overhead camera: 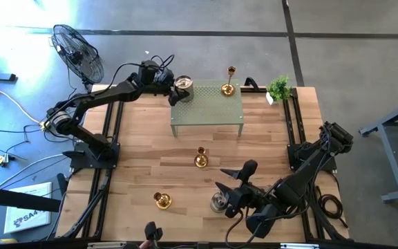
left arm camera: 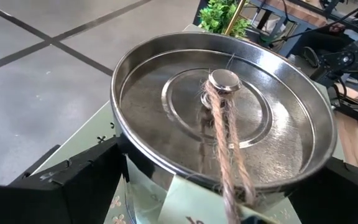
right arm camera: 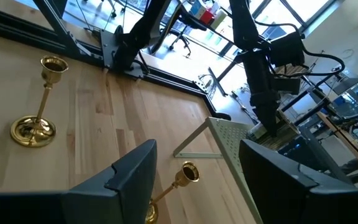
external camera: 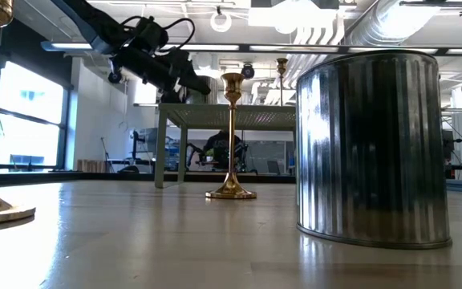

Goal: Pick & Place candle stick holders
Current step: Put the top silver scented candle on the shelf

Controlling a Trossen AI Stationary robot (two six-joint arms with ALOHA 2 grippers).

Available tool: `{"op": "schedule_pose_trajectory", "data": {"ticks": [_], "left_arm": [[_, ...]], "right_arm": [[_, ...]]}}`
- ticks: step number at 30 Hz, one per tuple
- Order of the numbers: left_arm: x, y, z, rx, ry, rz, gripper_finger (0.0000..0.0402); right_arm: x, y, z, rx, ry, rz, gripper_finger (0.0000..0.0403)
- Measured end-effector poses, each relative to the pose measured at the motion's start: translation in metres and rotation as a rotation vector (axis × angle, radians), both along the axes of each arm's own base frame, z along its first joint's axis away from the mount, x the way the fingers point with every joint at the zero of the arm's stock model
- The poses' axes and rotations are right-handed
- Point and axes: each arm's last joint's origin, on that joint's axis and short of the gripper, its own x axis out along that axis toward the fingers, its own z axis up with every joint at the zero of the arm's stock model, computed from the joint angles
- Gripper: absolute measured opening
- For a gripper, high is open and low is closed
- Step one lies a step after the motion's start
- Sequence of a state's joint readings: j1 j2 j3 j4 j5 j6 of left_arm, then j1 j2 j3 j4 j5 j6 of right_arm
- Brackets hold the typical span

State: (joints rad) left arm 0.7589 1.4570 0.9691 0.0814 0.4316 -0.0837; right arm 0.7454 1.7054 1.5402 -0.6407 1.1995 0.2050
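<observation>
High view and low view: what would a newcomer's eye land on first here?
Probably the green stand at the table's far edge, with the left gripper open around a silver holder on its left corner and a gold holder beside it. Next, the big silver holder filling the low view, which sits by the right gripper at the near edge.

The left gripper [overhead camera: 178,90] reaches to upper centre, fingers spread wide; the right gripper [overhead camera: 228,185] sits lower right, fingers parted.
</observation>
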Motion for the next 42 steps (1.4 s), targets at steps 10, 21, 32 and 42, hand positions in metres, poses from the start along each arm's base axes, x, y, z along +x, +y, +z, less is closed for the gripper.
{"op": "schedule_pose_trajectory", "data": {"ticks": [10, 21, 32, 42], "left_arm": [[0.0003, -0.001, 0.0, -0.011, -0.008, -0.032, 0.0383], [0.0003, -0.0015, -0.0007, -0.038, -0.012, -0.042, 0.0399], [0.0001, -0.0015, 0.0014, 0.023, -0.01, -0.055, 0.0399], [0.0007, -0.0014, 0.005, 0.061, -0.032, -0.068, 0.0399]], "right_arm": [[-0.0002, -0.0001, -0.0001, -0.002, 0.002, 0.0, 0.0224], [-0.0002, -0.0001, -0.0002, -0.002, 0.002, 0.0, 0.0224], [-0.0002, -0.0001, -0.0003, 0.004, 0.001, 0.0, 0.0224], [-0.0003, -0.0002, -0.0004, 0.002, 0.003, 0.001, 0.0224]]}}
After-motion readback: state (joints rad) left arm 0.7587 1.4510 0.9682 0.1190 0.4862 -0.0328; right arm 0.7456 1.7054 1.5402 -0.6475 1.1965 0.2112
